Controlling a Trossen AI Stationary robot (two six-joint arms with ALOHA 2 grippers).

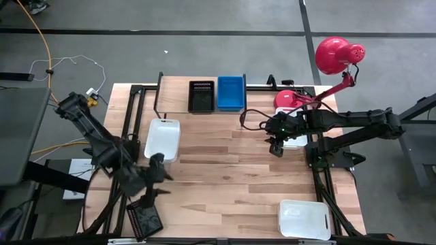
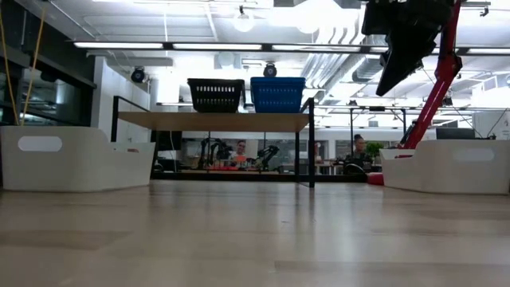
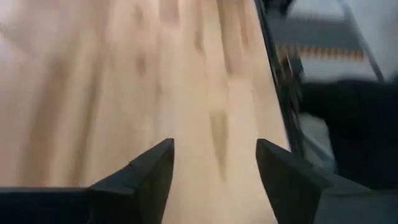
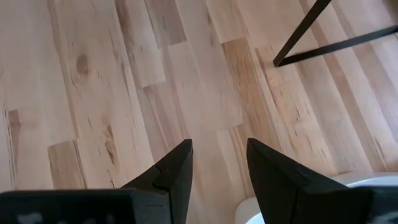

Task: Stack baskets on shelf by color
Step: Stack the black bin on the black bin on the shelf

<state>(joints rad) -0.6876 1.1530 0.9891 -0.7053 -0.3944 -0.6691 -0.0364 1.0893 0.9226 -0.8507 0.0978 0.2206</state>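
Observation:
On the shelf (image 1: 178, 84) at the table's far edge stand a black mesh basket (image 1: 201, 96) and a blue basket (image 1: 230, 93) side by side; the low view shows them as black basket (image 2: 215, 94) and blue basket (image 2: 277, 93) on the shelf top (image 2: 211, 121). Three white baskets rest on the table: one left (image 1: 162, 139), one right (image 1: 297, 141), one near right (image 1: 304, 219). My right gripper (image 1: 276, 146) (image 4: 219, 144) hangs open above the table beside the right white basket's rim (image 4: 373, 182). My left gripper (image 1: 158, 167) (image 3: 214, 146) is open over bare wood near the left white basket.
Another black mesh basket (image 1: 145, 219) lies at the table's near left corner. A red lamp (image 1: 332, 54) with its red base (image 1: 286, 99) stands at the far right. A shelf leg (image 4: 311, 37) shows ahead of my right gripper. Bare wood (image 1: 225, 177) lies mid-table.

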